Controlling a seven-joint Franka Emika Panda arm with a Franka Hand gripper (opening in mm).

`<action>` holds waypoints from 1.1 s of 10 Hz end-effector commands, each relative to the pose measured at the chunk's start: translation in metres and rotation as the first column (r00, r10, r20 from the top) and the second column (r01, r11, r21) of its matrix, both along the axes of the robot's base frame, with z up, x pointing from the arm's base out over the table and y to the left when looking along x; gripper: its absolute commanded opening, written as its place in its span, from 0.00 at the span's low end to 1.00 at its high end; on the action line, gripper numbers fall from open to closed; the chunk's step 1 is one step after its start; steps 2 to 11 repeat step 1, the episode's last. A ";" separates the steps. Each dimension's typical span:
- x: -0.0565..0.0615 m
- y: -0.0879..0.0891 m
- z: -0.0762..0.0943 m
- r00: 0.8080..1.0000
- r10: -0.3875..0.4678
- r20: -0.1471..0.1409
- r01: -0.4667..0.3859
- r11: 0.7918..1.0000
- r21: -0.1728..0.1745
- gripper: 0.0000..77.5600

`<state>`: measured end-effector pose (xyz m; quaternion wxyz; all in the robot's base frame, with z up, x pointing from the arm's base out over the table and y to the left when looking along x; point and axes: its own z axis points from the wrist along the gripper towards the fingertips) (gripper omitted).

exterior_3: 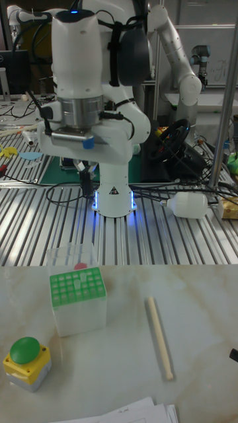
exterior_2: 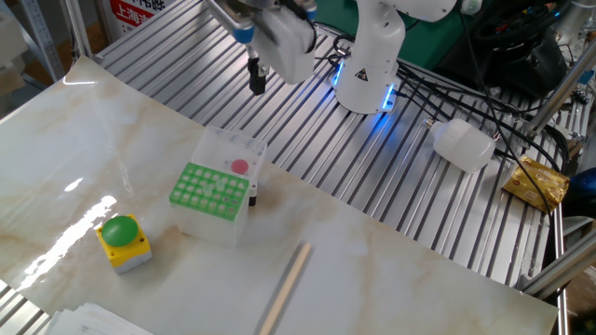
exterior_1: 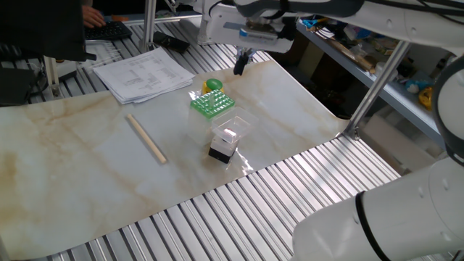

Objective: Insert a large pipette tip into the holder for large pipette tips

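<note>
While the green holder (exterior_2: 210, 186) sits on the worktop (exterior_2: 391, 270) beside a clear box (exterior_2: 230, 152), jaws (exterior_2: 255, 76) hang high and shut, with nothing visible between the dark fingertips.

You can make out red Chinese characters on the white sign (exterior_2: 133, 11) behind the arm; nothing else reads clearly.
</note>
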<state>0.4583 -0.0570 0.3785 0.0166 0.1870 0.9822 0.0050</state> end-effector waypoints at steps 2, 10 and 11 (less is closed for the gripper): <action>-0.008 0.001 0.011 0.993 0.115 -0.022 -0.115 0.993 0.000 0.01; -0.008 0.001 0.011 0.993 0.115 -0.022 -0.115 0.993 0.000 0.01; -0.008 0.001 0.011 0.993 0.115 -0.022 -0.115 0.993 0.000 0.01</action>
